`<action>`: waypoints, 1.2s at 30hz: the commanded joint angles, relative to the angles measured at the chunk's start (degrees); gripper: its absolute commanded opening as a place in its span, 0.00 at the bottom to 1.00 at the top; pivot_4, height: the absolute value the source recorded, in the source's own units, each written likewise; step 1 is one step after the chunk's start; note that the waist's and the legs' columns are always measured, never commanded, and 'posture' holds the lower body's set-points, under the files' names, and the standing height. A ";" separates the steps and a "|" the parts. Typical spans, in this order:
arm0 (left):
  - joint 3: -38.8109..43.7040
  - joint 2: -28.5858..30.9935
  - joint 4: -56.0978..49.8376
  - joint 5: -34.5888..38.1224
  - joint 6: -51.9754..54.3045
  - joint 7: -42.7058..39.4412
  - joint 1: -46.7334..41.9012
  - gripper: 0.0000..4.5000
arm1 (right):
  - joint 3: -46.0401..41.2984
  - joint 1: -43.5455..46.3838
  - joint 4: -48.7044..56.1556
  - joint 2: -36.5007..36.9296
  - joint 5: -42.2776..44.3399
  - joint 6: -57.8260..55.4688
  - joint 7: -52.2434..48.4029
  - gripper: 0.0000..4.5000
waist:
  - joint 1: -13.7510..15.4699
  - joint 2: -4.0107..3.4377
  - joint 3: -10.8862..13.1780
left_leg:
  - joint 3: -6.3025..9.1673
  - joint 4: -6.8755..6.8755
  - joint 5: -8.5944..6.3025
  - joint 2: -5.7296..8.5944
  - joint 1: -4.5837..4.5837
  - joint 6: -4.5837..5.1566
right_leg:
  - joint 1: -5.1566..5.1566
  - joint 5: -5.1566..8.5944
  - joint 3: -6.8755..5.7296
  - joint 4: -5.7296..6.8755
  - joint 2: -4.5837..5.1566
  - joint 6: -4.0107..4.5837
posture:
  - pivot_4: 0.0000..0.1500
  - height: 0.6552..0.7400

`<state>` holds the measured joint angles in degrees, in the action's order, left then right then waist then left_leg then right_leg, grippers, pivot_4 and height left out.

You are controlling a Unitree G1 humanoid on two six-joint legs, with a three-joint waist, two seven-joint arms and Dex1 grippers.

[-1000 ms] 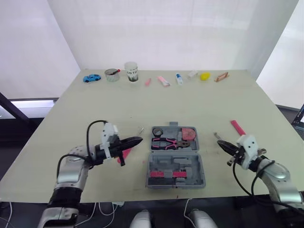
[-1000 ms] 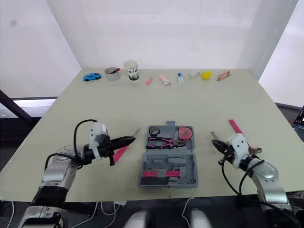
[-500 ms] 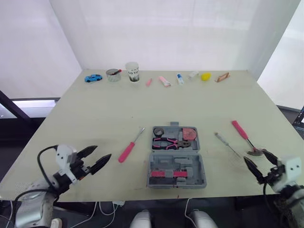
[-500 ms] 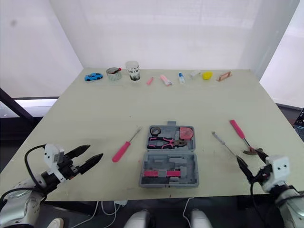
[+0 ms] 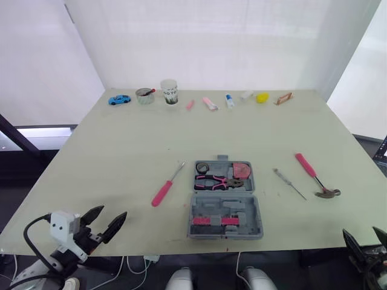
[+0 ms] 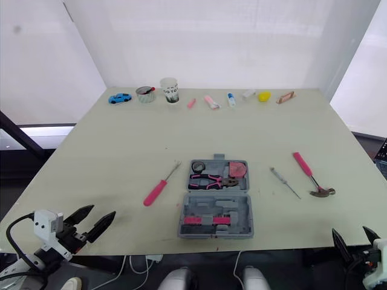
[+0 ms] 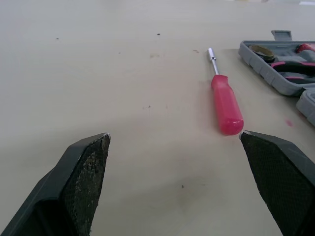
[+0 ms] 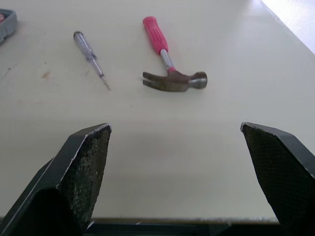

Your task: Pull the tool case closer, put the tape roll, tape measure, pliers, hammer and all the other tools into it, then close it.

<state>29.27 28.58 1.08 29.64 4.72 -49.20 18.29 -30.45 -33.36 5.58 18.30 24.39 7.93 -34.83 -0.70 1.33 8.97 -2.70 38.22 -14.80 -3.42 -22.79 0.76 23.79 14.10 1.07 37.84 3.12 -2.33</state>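
Left hand (image 7: 174, 136) gapes at screwdriver (image 7: 226, 104), right hand (image 8: 175, 128) (also spread) at hammer (image 8: 174, 81)

I get bright, even, diffuse light coming through the white backdrop (image 5: 205, 42) behind the table (image 5: 121, 139), stronger toward the right side. The tabletop looks evenly lit. Shadows are soft and short: a faint one under the hammer (image 8: 163, 46), another beside the pink screwdriver (image 7: 226, 105). In the right wrist view the area beyond the table's edge burns out to white.
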 commanded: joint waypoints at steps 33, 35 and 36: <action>-23.01 17.98 -6.94 0.71 7.32 -25.98 -29.46 1.00 | 21.63 39.41 -12.88 13.12 -6.67 -18.46 -6.30 0.99 | -0.03 -0.04 0.13 | -0.25 -0.11 0.17 0.28 -0.17 0.29 | -0.03 -0.16 -0.03 -0.10 -0.59 0.24 | 1.00 1.00; -23.37 18.24 -7.58 1.16 8.01 -26.90 -30.09 1.00 | 22.40 41.35 -15.50 12.95 -7.34 -18.10 -7.01 0.99 | -0.06 -0.03 0.15 | -0.24 -0.11 0.17 0.27 -0.17 0.29 | -0.04 -0.16 -0.04 -0.11 -0.61 0.24 | 1.00 1.00; -23.53 18.45 -8.25 1.75 8.83 -27.58 -30.42 1.00 | 23.15 42.86 -17.46 12.80 -8.12 -18.40 -6.94 0.99 | -0.08 -0.03 0.15 | -0.24 -0.11 0.17 0.27 -0.17 0.29 | -0.04 -0.16 -0.04 -0.11 -0.62 0.24 | 1.00 1.00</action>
<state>5.96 46.05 -4.44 29.62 12.74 -75.43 -11.22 -7.47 8.09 -10.43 30.75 16.98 -10.92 -41.22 -0.77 1.30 9.11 -2.93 38.11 -14.63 -3.15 -22.96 1.05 23.74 13.94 1.04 37.73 2.49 -2.10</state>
